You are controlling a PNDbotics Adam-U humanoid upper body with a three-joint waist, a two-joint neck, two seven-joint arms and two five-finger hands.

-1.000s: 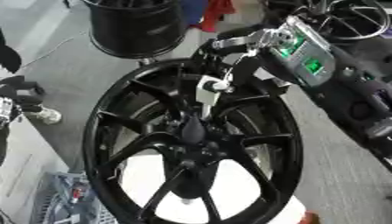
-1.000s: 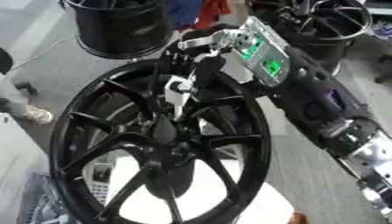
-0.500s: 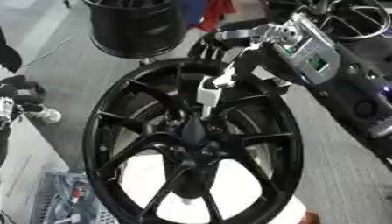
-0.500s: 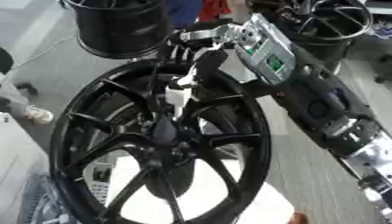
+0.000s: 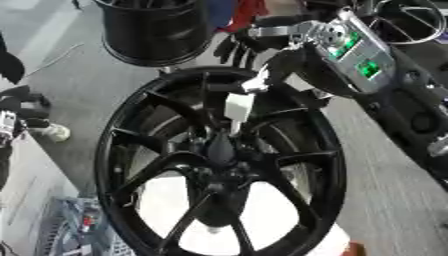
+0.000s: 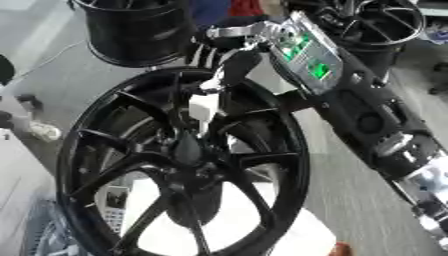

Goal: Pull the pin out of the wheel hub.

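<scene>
1. left eye view: my right hand [image 5: 262,75] is open just above the white pin [image 5: 236,106], which points down at the hub [image 5: 220,147] of the black wheel [image 5: 122,165]. i should draw it straight along its length, without tilting.
2. right eye view: the black wheel rim behind shows no contents i can make out; my left hand is out of view.

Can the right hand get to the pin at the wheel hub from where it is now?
Probably yes. The right hand already hangs over the wheel and is open just above a white piece by the hub. Nothing lies between them. Whether this white piece is the pin itself is not clear.
</scene>
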